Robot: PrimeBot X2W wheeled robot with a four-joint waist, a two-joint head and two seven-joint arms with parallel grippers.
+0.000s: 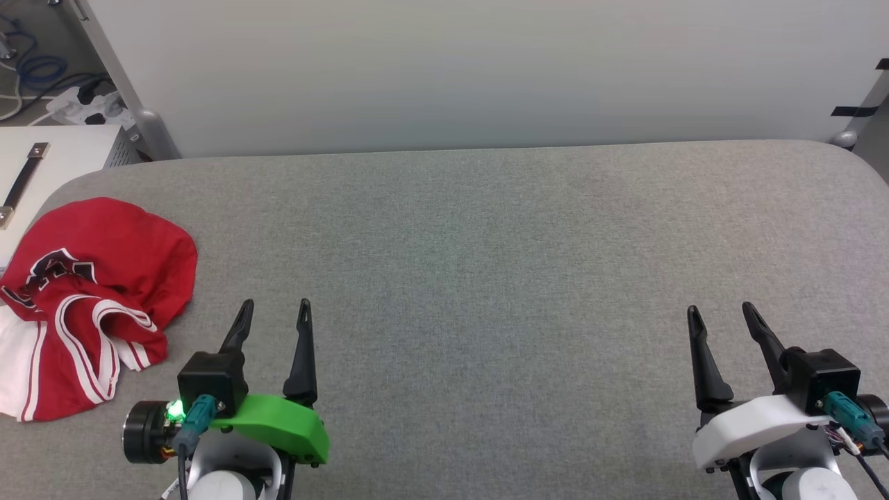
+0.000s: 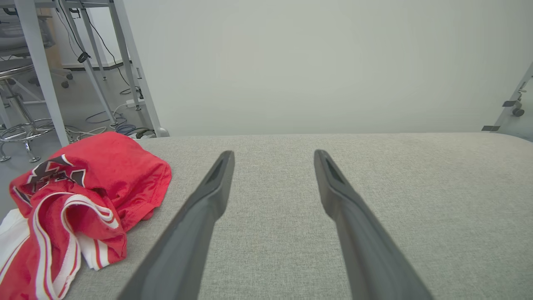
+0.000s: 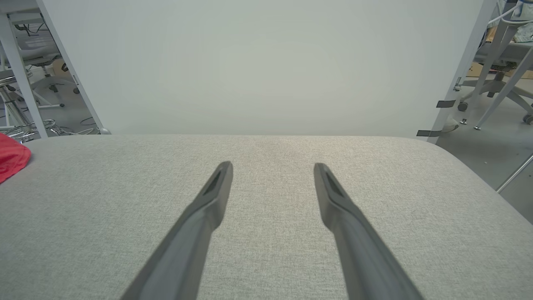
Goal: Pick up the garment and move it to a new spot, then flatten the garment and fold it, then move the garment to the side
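Note:
The garment lies crumpled at the far left edge of the grey padded table, red with white sleeves, striped trim and part of a black print showing. In the left wrist view the garment bunches left of the fingers. A red corner of the garment peeks in at the left of the right wrist view. My left gripper stands open just right of the heap, apart from it, nothing between its fingers. My right gripper is open over bare table at the lower right.
A pale panel rises behind the table. A white cabinet with a dark handle stands beyond the left corner, with a power strip and cables on the floor. Chair legs and metal frames stand off the right side.

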